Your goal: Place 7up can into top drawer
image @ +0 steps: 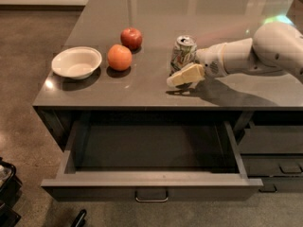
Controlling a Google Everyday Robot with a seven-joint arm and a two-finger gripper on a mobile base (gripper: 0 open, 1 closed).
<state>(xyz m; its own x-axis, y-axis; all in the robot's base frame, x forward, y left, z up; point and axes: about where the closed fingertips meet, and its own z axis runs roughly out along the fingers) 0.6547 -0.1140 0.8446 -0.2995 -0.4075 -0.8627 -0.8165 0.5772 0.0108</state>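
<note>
The 7up can (183, 52), dented, silver-white with green markings, stands upright on the grey counter (156, 18), right of centre. My gripper (176, 71) reaches in from the right at the can's base. It is open; one cream finger (184, 75) lies along the can's near side and the other is hidden behind the can. The can still rests on the counter. The top drawer (151, 186) is pulled out wide below the counter's front edge. It is dark grey, has a small metal bar handle (151, 196), and is empty inside.
A red apple (131, 38), an orange fruit (119, 57) and a white bowl (76, 62) sit on the counter left of the can. Narrower shut drawers (274, 152) are at the lower right. A dark object (7, 188) stands on the floor at the lower left.
</note>
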